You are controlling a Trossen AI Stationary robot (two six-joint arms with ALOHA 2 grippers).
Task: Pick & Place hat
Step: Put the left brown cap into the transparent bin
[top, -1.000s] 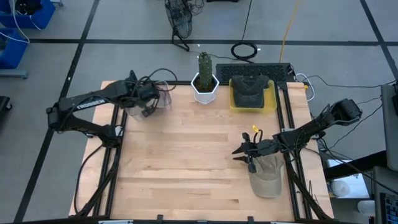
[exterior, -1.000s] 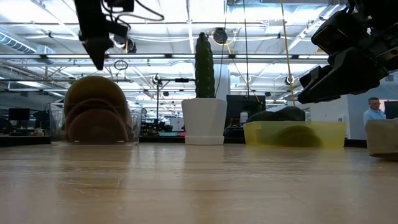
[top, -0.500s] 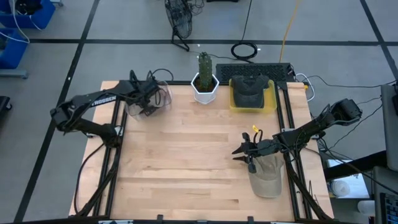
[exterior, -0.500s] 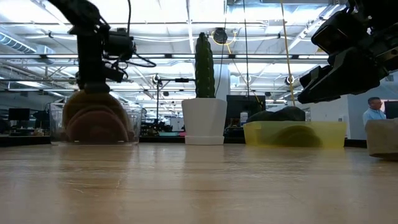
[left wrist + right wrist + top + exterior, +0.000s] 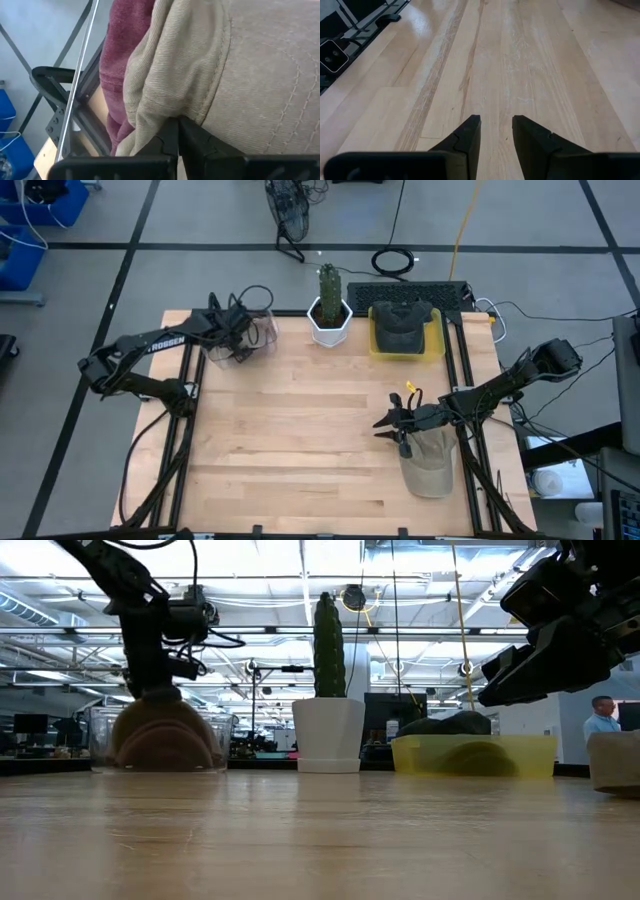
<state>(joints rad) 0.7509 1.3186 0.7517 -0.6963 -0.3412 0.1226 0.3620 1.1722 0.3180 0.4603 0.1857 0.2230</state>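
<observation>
Two fingers of the left gripper point(image 5: 176, 131) are pressed together on a fold of the tan hat point(image 5: 240, 75), which sits in the clear bin point(image 5: 250, 335) at the desk's point(image 5: 300, 430) far left corner beside a maroon hat point(image 5: 120, 55). Near the right edge, the right gripper point(image 5: 384, 424) hangs slightly spread over bare wood, next to another tan cap point(image 5: 428, 465).

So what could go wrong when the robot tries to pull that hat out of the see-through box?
1. The left pincer pinches only a fold of the tan hat, so it may slip free.
2. A maroon hat lies pressed against the tan one and could get dragged along.
3. The clear bin looks light and might tip or slide as the hat lifts.
</observation>
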